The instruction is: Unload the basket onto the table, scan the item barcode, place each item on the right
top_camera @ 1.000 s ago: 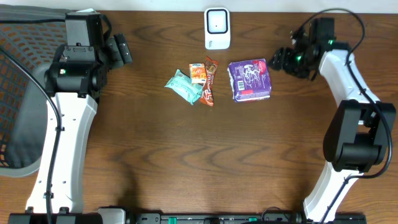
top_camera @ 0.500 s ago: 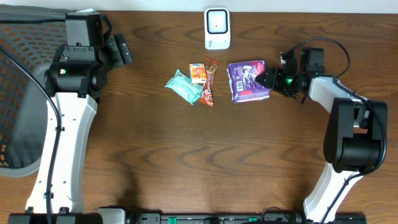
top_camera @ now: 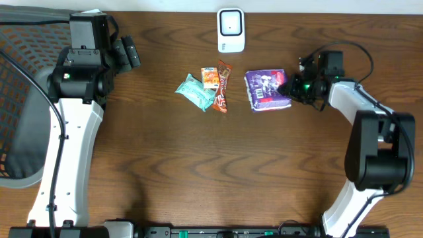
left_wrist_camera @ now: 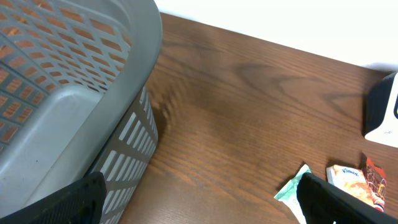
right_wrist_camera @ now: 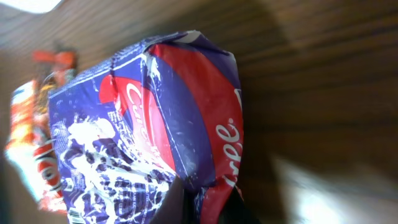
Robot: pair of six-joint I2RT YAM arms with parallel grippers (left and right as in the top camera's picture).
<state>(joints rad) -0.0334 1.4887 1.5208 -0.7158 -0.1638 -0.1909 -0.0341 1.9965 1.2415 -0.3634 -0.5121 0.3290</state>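
A purple and red packet (top_camera: 266, 89) lies on the wooden table, right of centre. My right gripper (top_camera: 289, 86) is shut on its right edge. In the right wrist view the packet (right_wrist_camera: 155, 124) fills much of the frame, and my right gripper (right_wrist_camera: 208, 205) pinches its crumpled end between dark fingers (right_wrist_camera: 179, 202). A white scanner (top_camera: 230, 30) stands at the table's far edge, and its side (left_wrist_camera: 382, 112) shows in the left wrist view. My left gripper (top_camera: 129, 53) stands open at the far left beside the basket, with nothing between its fingers (left_wrist_camera: 81, 196).
A teal tissue pack (top_camera: 195, 91), a small orange packet (top_camera: 210, 79) and a red-brown bar (top_camera: 223, 86) lie together left of the purple packet. A grey mesh basket (top_camera: 20, 99) stands on the table's left side, close to my left gripper (left_wrist_camera: 202, 199).
My right gripper swung down from the far right to the purple packet's right edge and shut on it. The packet shifted slightly right. The left arm has not moved.
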